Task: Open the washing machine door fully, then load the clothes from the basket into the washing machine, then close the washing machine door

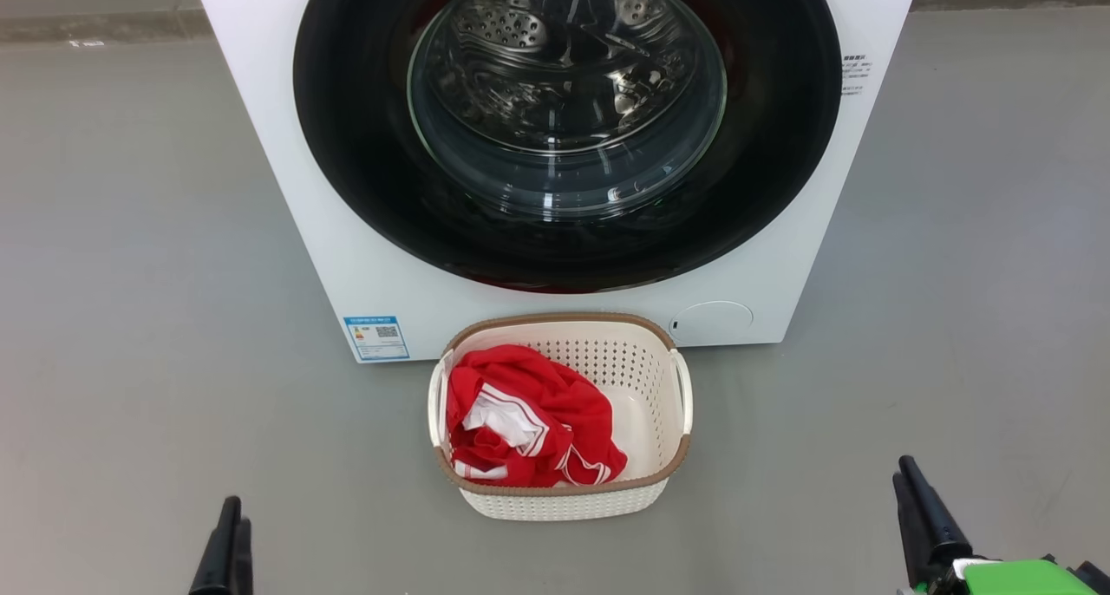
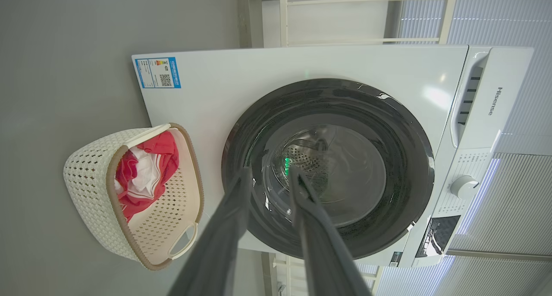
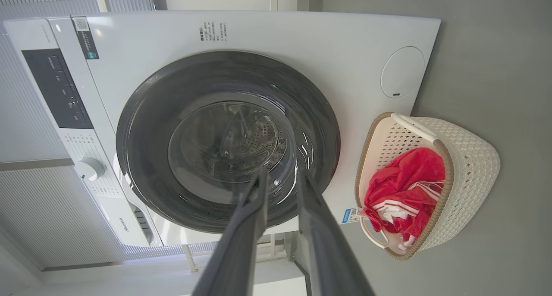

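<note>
Washing machine door [image 1: 568, 127] shut; clothes [image 1: 529, 413] in the basket [image 1: 564, 501].
The door lies flush against the front of the washing machine [image 1: 286, 170]. The basket stands on the grey floor [image 1: 130, 317] just in front of the machine, below the door, with the red clothes heaped toward its left side. The left gripper [image 1: 236, 513] and right gripper [image 1: 904, 472] sit low, well apart from the basket, fingers narrowly parted and holding nothing.

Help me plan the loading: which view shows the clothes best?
Head view: it looks down into the basket, with the clothes heaped inside. Both wrist views catch them sideways, partly hidden by the basket's rim.
</note>
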